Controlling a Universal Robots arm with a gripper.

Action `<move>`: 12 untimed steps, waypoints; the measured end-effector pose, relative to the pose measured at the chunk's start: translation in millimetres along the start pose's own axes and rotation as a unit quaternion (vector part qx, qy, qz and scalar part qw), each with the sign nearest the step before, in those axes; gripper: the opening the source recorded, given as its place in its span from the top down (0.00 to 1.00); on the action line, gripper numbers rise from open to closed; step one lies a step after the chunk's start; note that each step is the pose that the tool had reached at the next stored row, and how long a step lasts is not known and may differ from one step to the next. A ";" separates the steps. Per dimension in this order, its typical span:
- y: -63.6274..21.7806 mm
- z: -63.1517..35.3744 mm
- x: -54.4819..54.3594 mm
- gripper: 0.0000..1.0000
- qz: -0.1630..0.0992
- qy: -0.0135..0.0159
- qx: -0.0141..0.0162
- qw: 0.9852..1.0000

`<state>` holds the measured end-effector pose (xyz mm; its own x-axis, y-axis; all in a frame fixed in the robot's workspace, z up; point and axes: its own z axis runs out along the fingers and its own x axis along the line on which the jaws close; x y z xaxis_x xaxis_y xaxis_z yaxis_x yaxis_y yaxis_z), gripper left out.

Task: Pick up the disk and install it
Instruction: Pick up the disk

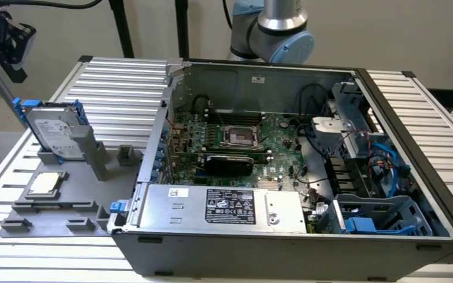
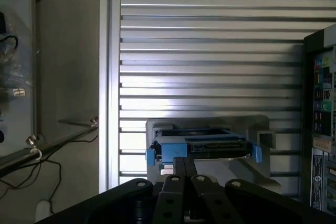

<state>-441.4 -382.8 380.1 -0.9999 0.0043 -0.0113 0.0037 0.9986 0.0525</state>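
Note:
The disk [image 1: 56, 131], a silver-grey drive with a white label in a blue carrier, stands on edge in a grey fixture [image 1: 61, 200] at the exterior view's left. My black gripper [image 1: 12, 66] hangs close above it. In the wrist view the disk [image 2: 202, 144] appears edge-on just beyond my gripper [image 2: 185, 167]. The two fingers are pressed together, shut, with nothing between them.
An open computer case [image 1: 415, 171] lies at the exterior view's right, with motherboard [image 1: 235, 138], silver power supply [image 1: 219, 206] and a blue drive bay [image 1: 376, 215]. A square processor chip [image 1: 44, 183] rests on the grey fixture. The ribbed metal table [image 1: 120, 82] carries everything.

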 end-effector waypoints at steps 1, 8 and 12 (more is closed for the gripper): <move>0.0 0.0 0.0 0.89 0.000 0.000 0.000 1.000; 0.0 0.2 -0.2 0.89 -0.003 0.001 0.000 1.000; -0.1 1.4 -0.1 0.89 -0.037 0.003 0.000 0.999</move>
<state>-441.2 -382.8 378.7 -0.9976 -0.0691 -0.0082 -0.0694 0.9962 0.0525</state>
